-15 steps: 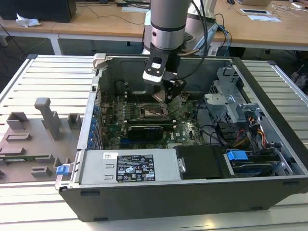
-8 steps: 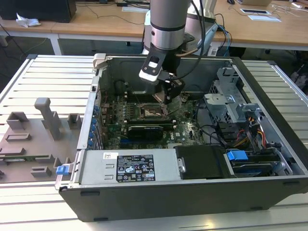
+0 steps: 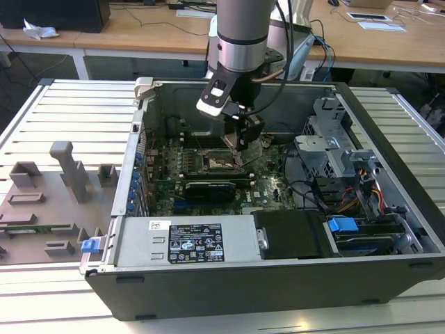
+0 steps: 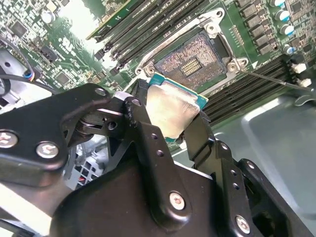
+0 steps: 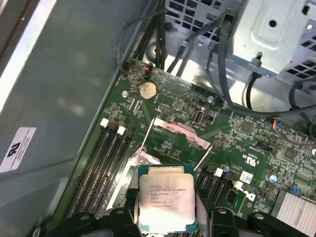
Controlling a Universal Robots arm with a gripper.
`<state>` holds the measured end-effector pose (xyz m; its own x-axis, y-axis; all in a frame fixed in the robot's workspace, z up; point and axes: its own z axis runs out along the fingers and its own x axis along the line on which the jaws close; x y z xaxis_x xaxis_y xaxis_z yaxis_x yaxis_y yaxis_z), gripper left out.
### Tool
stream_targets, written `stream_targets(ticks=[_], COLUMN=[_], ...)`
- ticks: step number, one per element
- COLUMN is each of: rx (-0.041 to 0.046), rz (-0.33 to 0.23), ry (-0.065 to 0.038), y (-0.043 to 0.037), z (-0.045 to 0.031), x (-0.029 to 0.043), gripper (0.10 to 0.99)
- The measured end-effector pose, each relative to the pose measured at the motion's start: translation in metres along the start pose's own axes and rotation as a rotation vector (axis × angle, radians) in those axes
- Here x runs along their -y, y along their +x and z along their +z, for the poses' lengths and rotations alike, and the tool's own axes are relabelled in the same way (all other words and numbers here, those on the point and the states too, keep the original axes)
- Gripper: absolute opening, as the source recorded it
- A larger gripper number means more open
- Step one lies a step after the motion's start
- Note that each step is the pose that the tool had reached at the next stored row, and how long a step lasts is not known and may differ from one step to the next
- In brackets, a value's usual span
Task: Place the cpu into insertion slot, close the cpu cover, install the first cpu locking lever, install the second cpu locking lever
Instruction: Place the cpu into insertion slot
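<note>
Two black fingers (image 4: 143,128) of the hand (image 4: 173,118) clamp one cpu (image 4: 174,103) by opposite edges, its silvery top facing up. That chip hangs just above the single insertion slot (image 4: 192,59), not yet seated, and the slot's dark centre lies bare. One cpu cover (image 5: 180,131) seems to stand raised beyond the slot, inside the open computer case (image 3: 278,292).

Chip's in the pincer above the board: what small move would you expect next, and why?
Probably a small sideways shift to centre the cpu over the insertion slot. The pincer is shut on the cpu, which hangs off to one side of the slot's bare centre in the second wrist view.
</note>
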<state>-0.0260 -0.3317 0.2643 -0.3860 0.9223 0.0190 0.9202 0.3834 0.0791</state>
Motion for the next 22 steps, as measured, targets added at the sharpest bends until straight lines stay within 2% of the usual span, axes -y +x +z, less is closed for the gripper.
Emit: stream_targets(ticks=[2, 19, 22], rx=[0.0030, 0.0179, 0.0217], rz=[0.038, 0.225, 0.272], ry=[-0.001, -0.004, -0.005], y=[0.0000, 0.0000, 0.0000], z=[0.0000, 0.0000, 0.0000], x=[0.0000, 0.0000, 0.0000], gripper=[0.541, 0.541, 0.541])
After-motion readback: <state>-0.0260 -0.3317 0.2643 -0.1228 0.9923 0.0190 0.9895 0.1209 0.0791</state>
